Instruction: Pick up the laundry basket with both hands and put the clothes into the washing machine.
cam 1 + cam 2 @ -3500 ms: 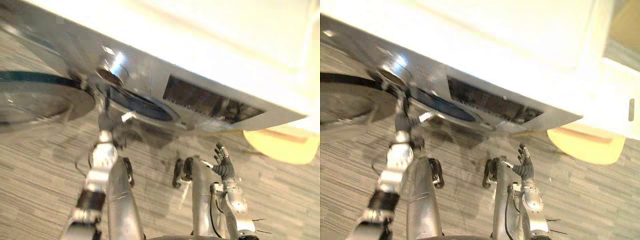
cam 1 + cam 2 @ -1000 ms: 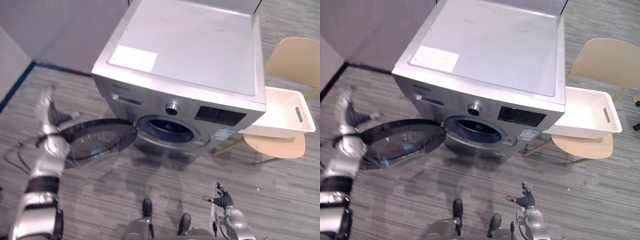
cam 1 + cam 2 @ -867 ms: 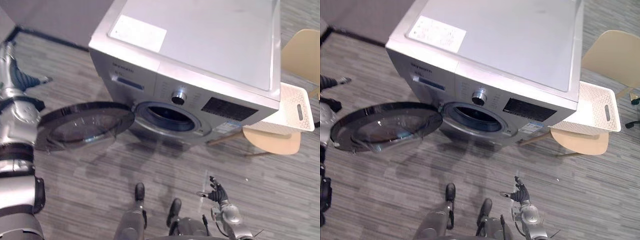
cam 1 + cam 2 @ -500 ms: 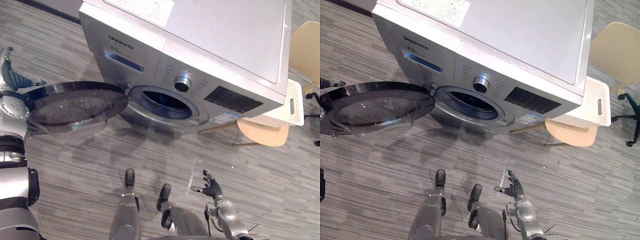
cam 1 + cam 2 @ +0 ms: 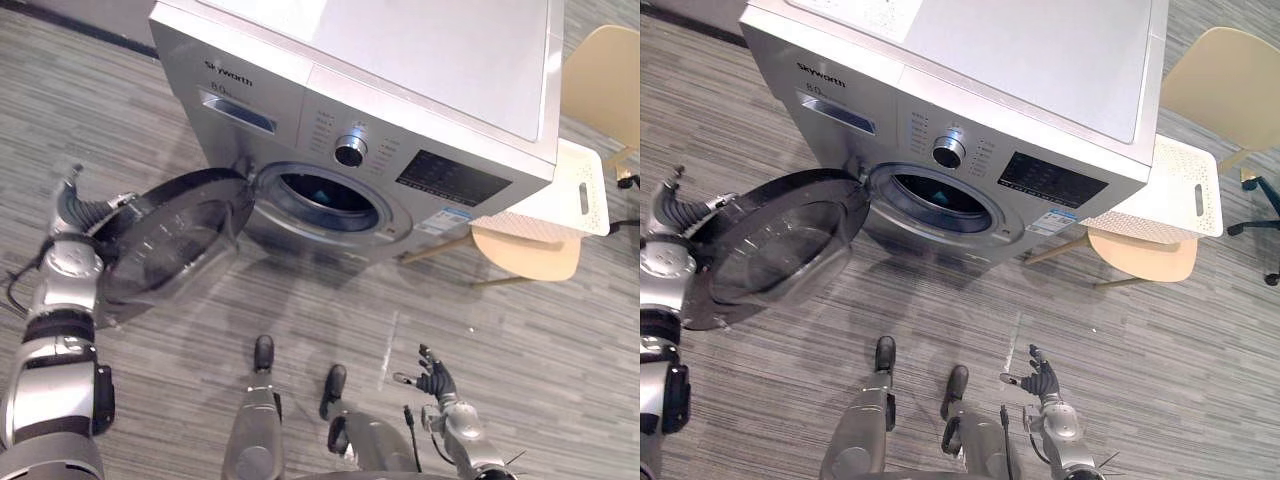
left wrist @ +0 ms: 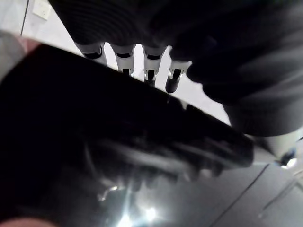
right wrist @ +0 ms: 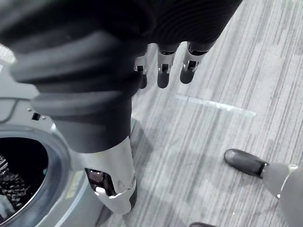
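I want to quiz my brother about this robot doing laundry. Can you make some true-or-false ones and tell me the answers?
1. The washing machine has its door open. True.
2. The laundry basket is on top of the machine. False: it rests on the beige chair beside the machine.
3. The right hand is holding the basket. False: it is open, low over the floor, holding nothing.
4. The left hand is at the door's rim. True.
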